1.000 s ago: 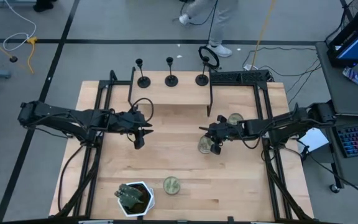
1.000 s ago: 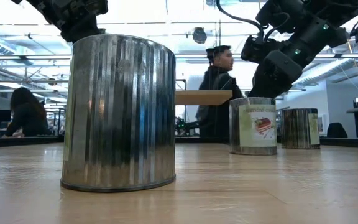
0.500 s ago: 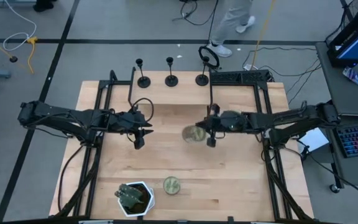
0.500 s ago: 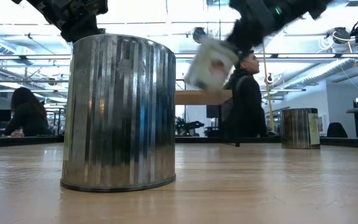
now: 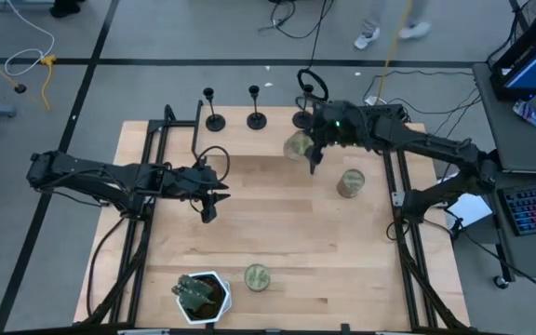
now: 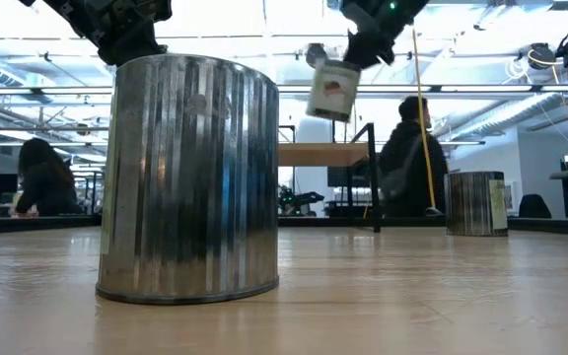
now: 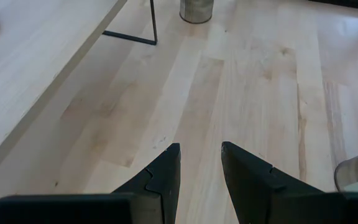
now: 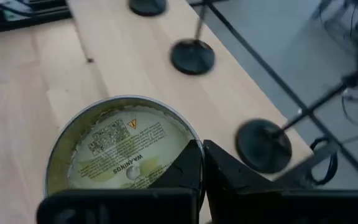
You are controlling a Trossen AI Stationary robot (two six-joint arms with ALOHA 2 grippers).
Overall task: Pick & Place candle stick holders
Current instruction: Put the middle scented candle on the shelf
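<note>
Right tool (image 5: 309,154) grips a tin (image 5: 297,145) aloft beside three untouched candle holders (image 5: 256,119); left tool (image 5: 208,207) hangs open, empty.

Pale matt wood table (image 5: 249,233); ribbed shiny metal tin (image 6: 187,177); matt black candle stick holders (image 5: 256,119), possibly metal.

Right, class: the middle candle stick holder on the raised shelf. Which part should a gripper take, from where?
Take the middle candle stick holder by its thin upright stem, above the disc base, probably coming level from the table side. The base lies flat on the shelf; the stem stands free. The right gripper, by the shelf, holds a tin.
</note>
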